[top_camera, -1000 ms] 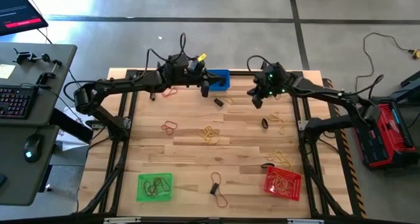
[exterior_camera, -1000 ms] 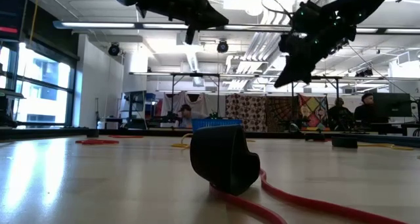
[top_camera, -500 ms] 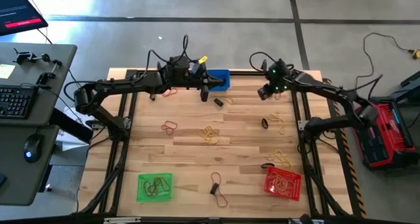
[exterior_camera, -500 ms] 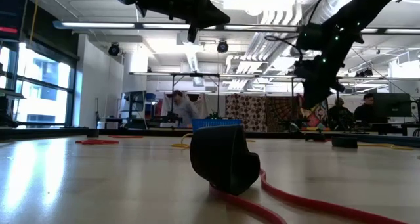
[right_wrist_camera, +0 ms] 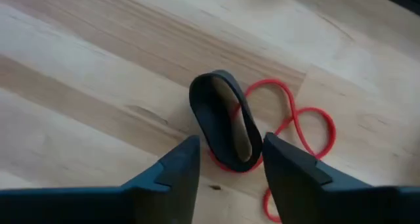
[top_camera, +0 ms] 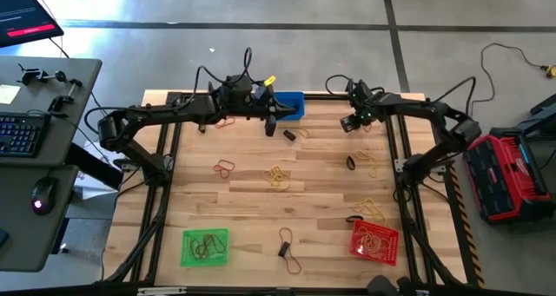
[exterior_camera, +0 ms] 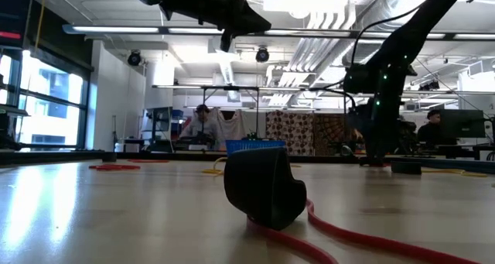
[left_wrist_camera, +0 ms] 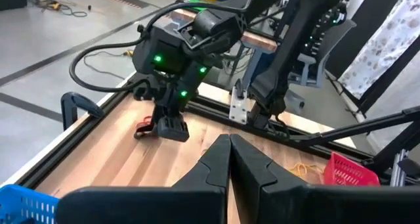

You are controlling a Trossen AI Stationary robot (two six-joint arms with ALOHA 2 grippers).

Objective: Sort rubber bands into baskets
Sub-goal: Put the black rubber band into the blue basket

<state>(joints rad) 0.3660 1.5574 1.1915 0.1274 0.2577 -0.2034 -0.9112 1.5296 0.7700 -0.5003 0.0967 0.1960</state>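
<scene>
— What's nearest on the table [top_camera: 217, 200]?

— The green basket [top_camera: 205, 246] at the near left, with dark bands in it, and the red basket [top_camera: 374, 241] at the near right, holding yellow ones. Between them lies a black band [top_camera: 283, 249] on a reddish one [top_camera: 291, 263]; the low view has that pair right in front.

— And the middle?

— Loose bands well apart: a reddish loop [top_camera: 225, 167] left of centre, a yellow tangle [top_camera: 277, 178] in the centre, a black one [top_camera: 351, 163] with yellow beside it to the right, and more yellow [top_camera: 372, 208] just beyond the red basket.

— Where are the arms?

— Both at the far edge. The left gripper [top_camera: 270, 126] hangs just beside the blue basket [top_camera: 287, 105], above the wood. Its fingers [left_wrist_camera: 216, 159] are pressed together with nothing between them.

— The right one?

— The right gripper [top_camera: 347, 122] is low at the far right. Its wrist view shows its two fingers [right_wrist_camera: 179, 166] parted, a wide black band [right_wrist_camera: 225, 120] standing on edge in the gap, a thin red loop [right_wrist_camera: 298, 119] lying under and beside it. The fingers straddle the band, but I cannot tell whether they touch it.

— Anything else up there?

— A small black band [top_camera: 289, 134] lies between the two grippers.
</scene>
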